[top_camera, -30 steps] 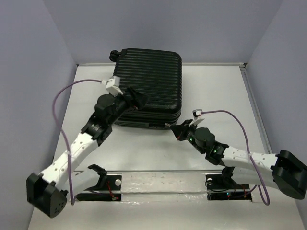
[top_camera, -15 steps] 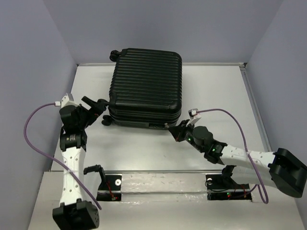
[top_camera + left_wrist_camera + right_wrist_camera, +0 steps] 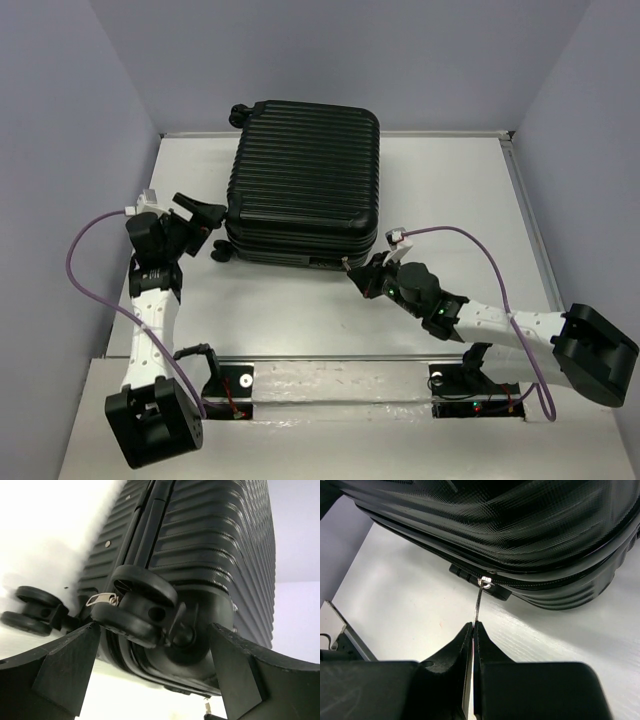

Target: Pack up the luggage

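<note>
The luggage (image 3: 305, 180) is a black ribbed suitcase lying flat and closed at the back middle of the table. My left gripper (image 3: 205, 225) is open, its jaws wide apart beside the suitcase's near left corner. In the left wrist view the gripper (image 3: 155, 680) faces a caster wheel (image 3: 135, 602) and a silver zipper pull (image 3: 101, 599) without touching them. My right gripper (image 3: 362, 275) is at the suitcase's near edge. In the right wrist view the gripper (image 3: 473, 627) is shut on a thin metal zipper pull (image 3: 478, 602) that hangs from the zip line of the suitcase (image 3: 510, 525).
The white table (image 3: 450, 190) is walled by grey panels on the left, right and back. A metal rail (image 3: 330, 375) with the arm bases runs along the near edge. Purple cables (image 3: 85, 290) loop off both wrists.
My left arm has swung off the top of the suitcase to its left side and now sits by the near left wheel. My right gripper has crept slightly left along the near edge.
</note>
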Robot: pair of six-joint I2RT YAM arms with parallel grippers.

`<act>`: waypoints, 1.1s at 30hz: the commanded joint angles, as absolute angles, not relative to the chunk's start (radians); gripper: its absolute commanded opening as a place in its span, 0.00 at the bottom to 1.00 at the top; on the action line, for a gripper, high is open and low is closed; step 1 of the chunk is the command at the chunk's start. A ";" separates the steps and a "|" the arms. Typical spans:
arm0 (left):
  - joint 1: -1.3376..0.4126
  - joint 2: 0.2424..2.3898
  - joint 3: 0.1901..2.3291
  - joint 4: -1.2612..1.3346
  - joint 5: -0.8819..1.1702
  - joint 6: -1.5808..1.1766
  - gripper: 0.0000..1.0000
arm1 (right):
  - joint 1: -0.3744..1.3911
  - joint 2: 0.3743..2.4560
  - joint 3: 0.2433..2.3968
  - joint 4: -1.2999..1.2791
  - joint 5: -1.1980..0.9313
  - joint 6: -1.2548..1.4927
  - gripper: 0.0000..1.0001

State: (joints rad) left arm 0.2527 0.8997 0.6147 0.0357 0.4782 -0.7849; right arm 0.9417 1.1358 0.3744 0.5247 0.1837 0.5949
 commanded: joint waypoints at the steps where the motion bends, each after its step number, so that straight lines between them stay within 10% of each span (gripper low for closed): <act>1: 0.250 0.957 0.604 0.201 0.543 -0.848 0.99 | 0.945 1.121 0.403 0.560 0.124 0.575 0.07; 13: 0.252 1.066 0.615 0.366 0.545 -0.968 0.97 | 0.945 1.127 0.394 0.566 0.114 0.571 0.07; 18: 0.252 1.086 0.578 0.455 0.548 -1.011 0.66 | 0.945 1.147 0.397 0.586 0.107 0.571 0.07; 23: 0.252 1.088 0.545 0.540 0.558 -1.029 0.10 | 0.954 1.195 0.425 0.603 0.103 0.563 0.07; 33: 0.099 0.974 0.370 0.641 0.515 -1.057 0.06 | 1.156 1.477 0.645 0.708 0.337 0.525 0.07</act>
State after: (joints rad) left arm 0.2253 1.0508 0.4625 0.5503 0.4564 -1.0672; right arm 1.0134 1.3132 0.4786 0.5507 0.2279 0.5552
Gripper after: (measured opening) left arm 0.614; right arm 0.074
